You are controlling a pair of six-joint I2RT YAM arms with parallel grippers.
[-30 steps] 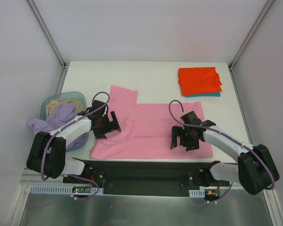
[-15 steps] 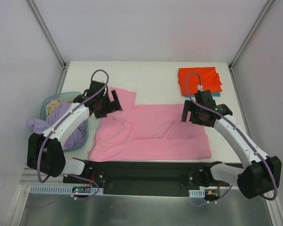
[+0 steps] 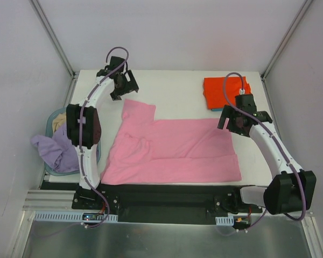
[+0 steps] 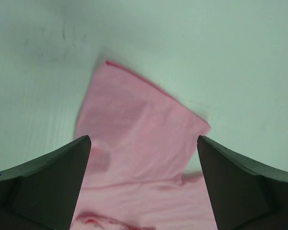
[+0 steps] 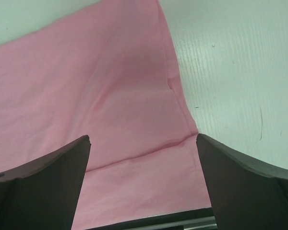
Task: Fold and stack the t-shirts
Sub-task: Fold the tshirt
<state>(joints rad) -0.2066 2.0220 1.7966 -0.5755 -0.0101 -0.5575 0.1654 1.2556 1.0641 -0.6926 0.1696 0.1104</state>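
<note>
The white desk [image 3: 177, 86] carries everything. The bright pink t-shirt [image 3: 172, 148] lies spread across its middle toward 6 o'clock. One sleeve [image 4: 134, 129] points to 11 o'clock, and the cloth is creased on the 9 o'clock side. The folded orange-red t-shirt [image 3: 226, 91] sits at 1 o'clock. The pale lavender t-shirt [image 3: 56, 148] spills over the light-blue basket [image 3: 56, 115] at 9 o'clock.

My left tool [image 3: 124, 83] hovers over bare desk just past the sleeve tip, spread wide and empty. My right tool [image 3: 234, 119] hangs over the pink shirt's 2 o'clock corner, also spread and empty.

I see three risks:
- If my left tool comes straight down, it may pinch desk rather than cloth.
- Uneven grips would skew the fold and press the creases in.
- My right tool sits just beside the orange-red t-shirt, so a careless swing toward 12 o'clock could knock it askew.
</note>
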